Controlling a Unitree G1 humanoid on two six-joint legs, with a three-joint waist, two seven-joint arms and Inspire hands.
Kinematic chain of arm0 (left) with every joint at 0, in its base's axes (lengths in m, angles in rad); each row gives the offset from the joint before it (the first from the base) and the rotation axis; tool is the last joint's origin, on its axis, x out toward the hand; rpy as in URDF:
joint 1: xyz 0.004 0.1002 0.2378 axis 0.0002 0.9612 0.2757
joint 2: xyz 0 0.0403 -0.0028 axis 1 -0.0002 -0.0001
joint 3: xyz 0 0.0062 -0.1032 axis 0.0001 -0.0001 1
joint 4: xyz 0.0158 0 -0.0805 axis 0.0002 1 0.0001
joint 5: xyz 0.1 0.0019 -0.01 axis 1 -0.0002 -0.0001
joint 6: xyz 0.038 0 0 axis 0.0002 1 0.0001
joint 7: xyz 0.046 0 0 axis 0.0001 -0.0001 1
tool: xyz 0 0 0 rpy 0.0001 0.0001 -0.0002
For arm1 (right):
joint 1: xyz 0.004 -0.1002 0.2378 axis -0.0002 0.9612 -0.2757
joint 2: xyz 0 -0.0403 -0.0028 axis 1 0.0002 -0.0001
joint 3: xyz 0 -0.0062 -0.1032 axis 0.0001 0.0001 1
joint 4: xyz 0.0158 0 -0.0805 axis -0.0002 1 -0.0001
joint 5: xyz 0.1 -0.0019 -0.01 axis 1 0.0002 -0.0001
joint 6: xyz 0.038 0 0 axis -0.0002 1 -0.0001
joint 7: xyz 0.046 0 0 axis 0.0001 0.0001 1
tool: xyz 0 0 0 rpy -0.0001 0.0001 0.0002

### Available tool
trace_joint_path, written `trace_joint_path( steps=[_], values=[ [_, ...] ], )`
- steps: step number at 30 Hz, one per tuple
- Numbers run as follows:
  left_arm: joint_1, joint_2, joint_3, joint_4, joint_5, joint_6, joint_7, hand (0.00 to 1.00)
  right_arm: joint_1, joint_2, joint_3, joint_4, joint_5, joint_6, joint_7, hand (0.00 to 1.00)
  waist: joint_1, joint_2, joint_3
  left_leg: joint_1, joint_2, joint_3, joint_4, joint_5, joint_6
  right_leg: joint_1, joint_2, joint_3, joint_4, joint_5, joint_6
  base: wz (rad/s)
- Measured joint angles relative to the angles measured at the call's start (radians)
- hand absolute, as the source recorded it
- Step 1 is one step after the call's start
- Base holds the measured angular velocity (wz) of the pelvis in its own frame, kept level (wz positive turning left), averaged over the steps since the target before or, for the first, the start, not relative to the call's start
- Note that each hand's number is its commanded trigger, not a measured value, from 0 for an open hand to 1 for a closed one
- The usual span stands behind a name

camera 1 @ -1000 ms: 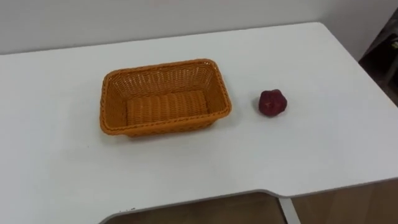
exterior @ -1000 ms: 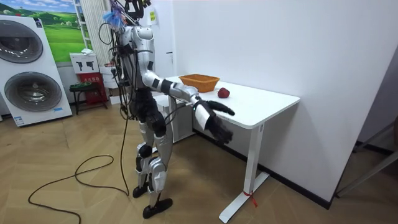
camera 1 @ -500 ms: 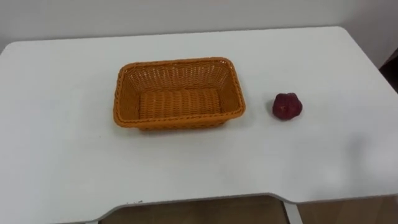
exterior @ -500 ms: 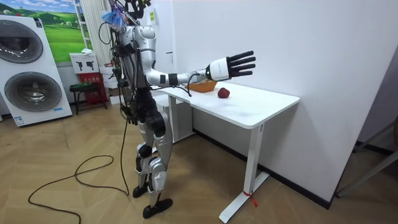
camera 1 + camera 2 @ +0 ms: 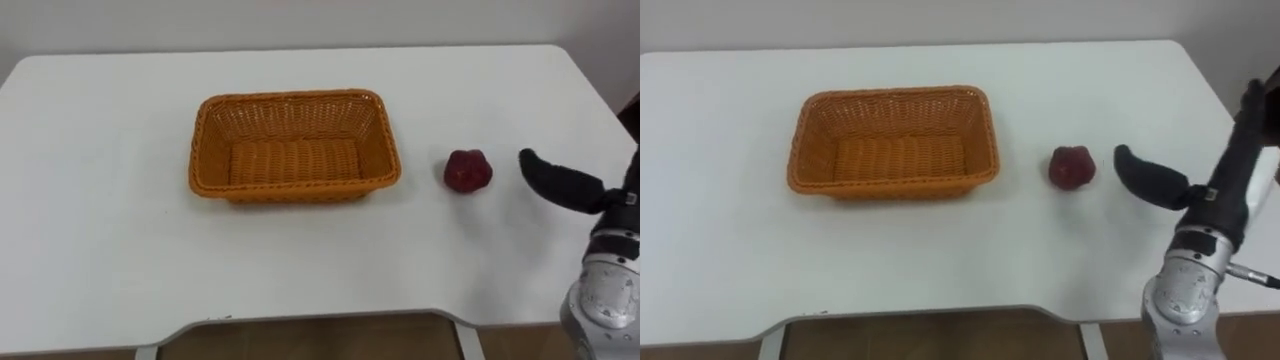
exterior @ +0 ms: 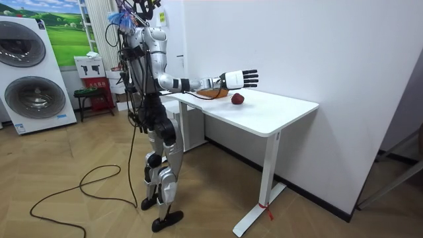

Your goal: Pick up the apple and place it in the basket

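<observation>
Red apple (image 5: 467,171) upright on table (image 5: 100,250), right hand (image 5: 1230,172) outstretched beside

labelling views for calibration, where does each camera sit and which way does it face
Left eye view: on the robot's head, looking down at the table, basket and apple; right hand at the right edge, apart from the apple.
Right eye view: same head, slightly to the side, same scene; more of the right forearm shows.
Room view: off in the room, facing the whole standing robot, right arm out over the table.
All three share basket, apple and open right hand.
</observation>
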Motion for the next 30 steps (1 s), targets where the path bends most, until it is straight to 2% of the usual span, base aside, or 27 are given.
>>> trace_joint_path(
  steps=[5, 10, 12, 18, 21, 27, 30],
  values=[
    [-0.001, 0.001, -0.012, -0.020, 0.012, -0.003, -0.025, 0.00, -0.012, -0.003, 0.038, 0.000, -0.004, 0.000, 0.108, 0.00, 0.021, 0.011, 0.0018, 0.001, 0.001, -0.002, 0.000, 0.000, 0.000, 0.002, 0.001, 0.000, 0.000, 0.000, 0.000, 0.01],
    [0.006, 0.001, -0.012, -0.023, 0.019, -0.001, -0.043, 0.00, -0.012, -0.008, 0.071, 0.000, -0.004, 0.004, 0.201, 0.00, 0.025, 0.032, -0.0101, 0.002, 0.000, -0.004, 0.001, 0.000, 0.000, 0.004, 0.001, -0.002, 0.000, 0.001, -0.001, 0.00],
    [0.006, 0.001, -0.012, -0.025, 0.019, -0.001, -0.043, 0.00, -0.012, -0.008, 0.075, 0.003, -0.004, 0.004, 0.223, 0.00, 0.025, 0.034, -0.0107, 0.003, 0.000, -0.004, 0.002, 0.000, 0.000, 0.005, 0.001, -0.002, 0.000, 0.001, -0.001, 0.00],
    [0.001, 0.002, -0.012, -0.013, 0.019, -0.001, -0.043, 0.00, -0.014, -0.019, 0.083, 0.111, 0.007, 0.005, 0.265, 0.00, 0.025, 0.022, -0.0080, 0.000, 0.000, -0.012, 0.008, 0.000, 0.000, 0.008, -0.001, -0.011, 0.002, 0.001, -0.001, 0.02],
    [0.000, 0.001, -0.021, -0.005, 0.019, -0.001, -0.048, 0.00, -0.020, -0.030, 0.080, 0.158, 0.036, 0.018, 0.275, 0.00, 0.024, 0.017, -0.0062, -0.007, 0.000, -0.020, 0.011, 0.000, 0.000, 0.006, -0.002, -0.019, 0.003, 0.001, -0.002, 0.08],
    [-0.001, 0.003, -0.019, -0.007, 0.020, -0.001, -0.081, 0.00, -0.090, -0.046, 0.068, 0.279, 0.071, 0.019, 0.313, 0.00, 0.022, 0.008, -0.0065, -0.013, -0.001, -0.026, 0.018, 0.000, 0.000, 0.007, -0.003, -0.030, 0.002, 0.002, -0.003, 0.05],
    [-0.006, 0.015, -0.020, -0.007, 0.019, -0.002, -0.087, 0.00, -0.124, -0.068, 0.066, 0.340, 0.092, 0.019, 0.341, 0.00, 0.021, -0.005, -0.0041, -0.013, 0.000, -0.028, 0.019, 0.000, 0.000, 0.009, -0.004, -0.038, 0.001, 0.002, -0.003, 0.06]
  ],
)
